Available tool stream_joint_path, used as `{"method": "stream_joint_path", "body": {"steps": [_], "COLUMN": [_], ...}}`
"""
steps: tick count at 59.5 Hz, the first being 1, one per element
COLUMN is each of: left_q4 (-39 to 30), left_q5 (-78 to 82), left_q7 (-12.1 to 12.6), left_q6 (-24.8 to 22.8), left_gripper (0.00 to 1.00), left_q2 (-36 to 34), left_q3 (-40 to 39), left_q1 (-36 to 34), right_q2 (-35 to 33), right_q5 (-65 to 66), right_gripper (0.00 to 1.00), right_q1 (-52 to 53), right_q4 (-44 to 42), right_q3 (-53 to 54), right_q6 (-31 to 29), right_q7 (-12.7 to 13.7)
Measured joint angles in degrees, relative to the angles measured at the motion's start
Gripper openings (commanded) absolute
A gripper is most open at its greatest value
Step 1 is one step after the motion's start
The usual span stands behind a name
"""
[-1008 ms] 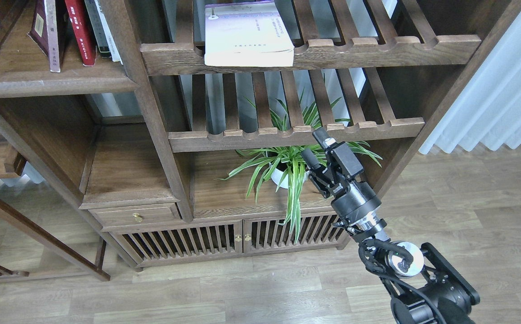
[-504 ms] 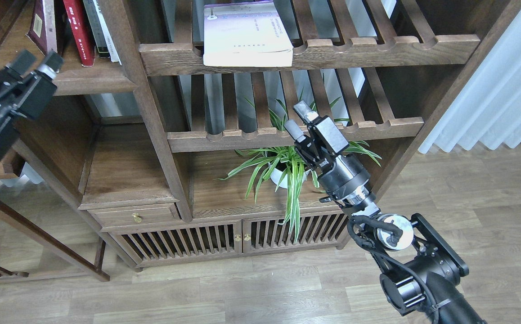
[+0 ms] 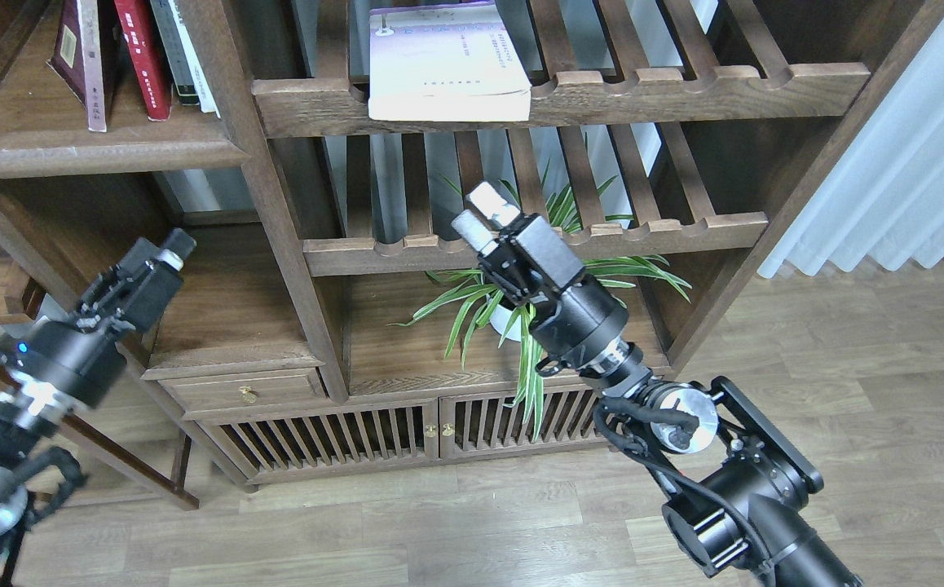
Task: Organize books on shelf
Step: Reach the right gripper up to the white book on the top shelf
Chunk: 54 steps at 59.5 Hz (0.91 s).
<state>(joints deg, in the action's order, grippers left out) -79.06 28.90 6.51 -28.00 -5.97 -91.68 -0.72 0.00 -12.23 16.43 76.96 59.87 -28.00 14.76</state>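
The pale lavender-white book (image 3: 449,61) lies flat on the upper slatted rack, overhanging its front rail. The maroon book (image 3: 81,49) and the red book (image 3: 143,53) stand upright with other books on the flat dark-brown shelf (image 3: 97,151) at the upper left. My right gripper (image 3: 484,214) is open and empty in front of the lower slatted rack, well below the lavender book. My left gripper (image 3: 158,249) is open and empty, a little blurred, below the flat shelf in front of the empty compartment.
A potted spider plant (image 3: 521,302) stands behind my right wrist under the lower slatted rack (image 3: 684,228). A drawer (image 3: 248,390) and slatted cabinet doors (image 3: 341,436) are below. A white curtain (image 3: 888,163) hangs at the right. The floor is wood.
My right gripper has risen and moved left, from beside the plant to the lower rack's rail. My left arm came into view high at the left, then dropped lower and rightward.
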Motion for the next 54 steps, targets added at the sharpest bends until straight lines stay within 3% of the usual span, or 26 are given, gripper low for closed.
{"method": "stream_joint_path", "body": {"steps": [8, 22, 54], "left_q4": [0.6, 0.74, 1.52], "left_q5": [-2.51, -3.37, -3.33], "left_q7": [-0.64, -0.77, -1.72], "left_q6": [0.0, 0.0, 0.0], "left_gripper": [0.89, 0.92, 0.93], "left_q2": [1.08, 1.22, 1.36], "left_q3": [-2.58, -5.51, -5.6], "left_q1": [2.13, 2.81, 2.68], "right_q2": [0.0, 0.0, 0.0], "right_q5": [1.87, 2.41, 1.41], "right_gripper": [0.97, 0.97, 0.97], "right_q1": [2.43, 9.17, 18.86], "right_q4": [0.07, -3.65, -5.86], "right_q3": [-1.25, -3.82, -3.06], "right_q6": [1.09, 14.03, 21.12], "right_q7": [0.0, -0.69, -2.97]}}
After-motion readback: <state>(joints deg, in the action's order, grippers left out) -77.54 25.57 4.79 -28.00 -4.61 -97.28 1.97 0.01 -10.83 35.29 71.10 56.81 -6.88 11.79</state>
